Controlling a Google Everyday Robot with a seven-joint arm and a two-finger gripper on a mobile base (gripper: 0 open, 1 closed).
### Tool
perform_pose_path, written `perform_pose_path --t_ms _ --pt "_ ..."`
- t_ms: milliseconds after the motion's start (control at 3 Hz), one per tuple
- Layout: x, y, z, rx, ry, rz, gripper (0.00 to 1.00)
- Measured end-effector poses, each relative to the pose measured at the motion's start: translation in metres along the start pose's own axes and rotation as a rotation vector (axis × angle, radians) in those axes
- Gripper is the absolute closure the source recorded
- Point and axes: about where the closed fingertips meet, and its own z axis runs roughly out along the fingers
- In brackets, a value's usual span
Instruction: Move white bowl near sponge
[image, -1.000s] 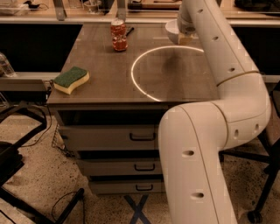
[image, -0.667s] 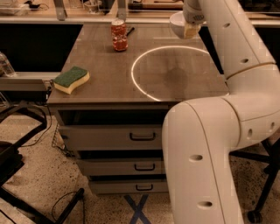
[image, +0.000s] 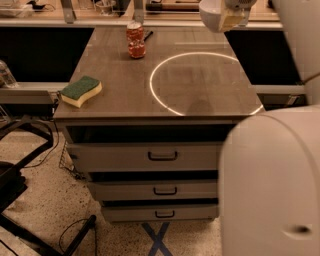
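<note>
- The tool is being seen at the top-right edge of the view, raised above the far-right corner of the tabletop.
- The white bowl is being gripped by the tool: fingers are closed narrowly on the bowl's right rim, w/ the bowl hanging just left of the tool, tipped, clear of the tabletop.
- The sponge is being left well apart from the tool, far down & to the left of it, at the near-left corner of the tabletop; green side is facing up, yellow side is showing at the front.
- A red can is being seen upright to the left of the tool & a bit lower, at the far side of the tabletop; a small dark item is lying just beside it, too small to ID.
- A light ring is being cast on the tabletop below the tool, slightly left of it.
- Three drawers w/ dark handles are being shown under the tabletop, far below the tool.
- The arm is filling the lower-right of the view, directly under the tool & nearest the camera.
- A blue X mark is being seen on the floor, below the drawers.
</note>
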Motion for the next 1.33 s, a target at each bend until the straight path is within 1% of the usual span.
perform_pose_path --t_ms 333,667,1000,1333 --pt "-0.022 0.015 -0.047 0.074 -0.135 0.016 1.0" --pt "-0.044 0.04 -0.085 0.146 -0.249 0.006 1.0" --pt "-0.075 0.079 -0.085 0.151 -0.311 -0.069 1.0" --pt "-0.105 0.13 -0.036 0.069 -0.334 -0.168 1.0"
